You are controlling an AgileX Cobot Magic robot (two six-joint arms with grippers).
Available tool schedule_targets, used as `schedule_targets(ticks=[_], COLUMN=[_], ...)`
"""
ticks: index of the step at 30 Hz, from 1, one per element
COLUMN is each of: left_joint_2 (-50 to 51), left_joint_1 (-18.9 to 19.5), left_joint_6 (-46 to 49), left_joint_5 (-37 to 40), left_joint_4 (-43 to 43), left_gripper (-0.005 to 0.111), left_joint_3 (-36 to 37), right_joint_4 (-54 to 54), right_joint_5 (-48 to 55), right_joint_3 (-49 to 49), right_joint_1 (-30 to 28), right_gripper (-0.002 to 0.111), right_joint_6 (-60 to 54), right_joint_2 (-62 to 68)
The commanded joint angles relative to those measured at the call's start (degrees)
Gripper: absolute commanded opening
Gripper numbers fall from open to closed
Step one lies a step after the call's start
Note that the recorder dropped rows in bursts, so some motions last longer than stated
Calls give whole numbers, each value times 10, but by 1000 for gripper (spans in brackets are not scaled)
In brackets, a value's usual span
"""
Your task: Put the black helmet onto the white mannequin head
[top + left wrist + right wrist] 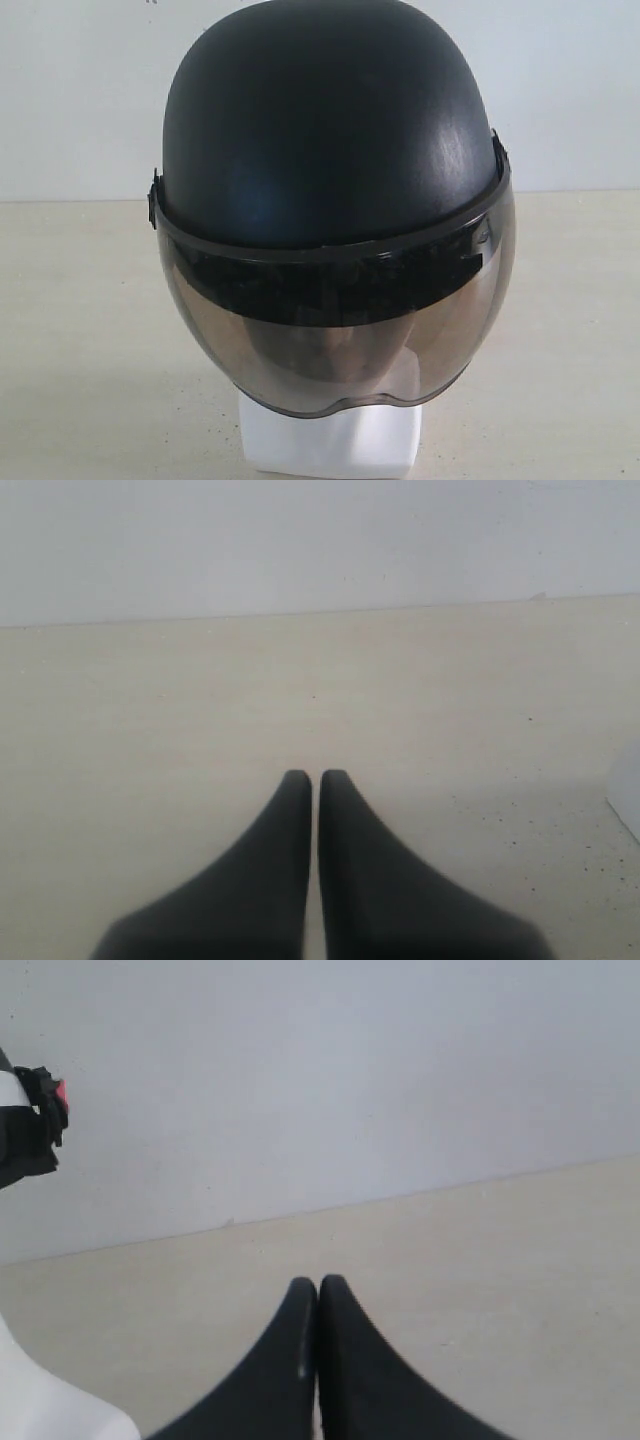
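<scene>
Pale tabletop (80, 330) meets a white wall (80, 100). Left gripper (315, 777) is pinched together, empty. Mid-table, the black helmet (330, 130) sits on the white head (330, 440); its smoky visor (340, 330) blurs the face, leaving only the neck clear. Right gripper (317, 1282) is clenched, empty.

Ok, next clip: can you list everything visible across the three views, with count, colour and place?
black helmet: one, matte black with a smoky tinted visor, sitting on the mannequin head.
white mannequin head: one, white, under the helmet; the neck base shows plainly, the face only dimly behind the visor.
buckle: one, black with a red part, near the white head in the right wrist view; likely the helmet's.
table: one, beige, under the head.
wall: one, pale grey, behind the table.
left gripper: one, black, jaws together, empty, over bare table.
right gripper: one, black, jaws together, empty, beside the head's base.
</scene>
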Motion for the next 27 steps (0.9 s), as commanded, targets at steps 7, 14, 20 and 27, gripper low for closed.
schedule_targets(ticks=[7,14,20,27], left_joint_2=[-2,-2,-2,-2], left_joint_1=[-3,-3,-3,-3], left_joint_6=[3,3,3,3], left_joint_5=[0,0,0,0], left_joint_4=[1,1,1,1], left_gripper=[4,4,4,4], left_joint_3=[2,2,2,2], right_joint_4=[-142,-257,-257,-254], right_joint_5=[-8,74,132,132], right_joint_3=[2,2,2,2], right_joint_1=[-4,-4,-4,-4], right_gripper=[0,0,0,0], right_joint_6=[29,147,151,151], right_joint_2=[-3,-3,-3,-3])
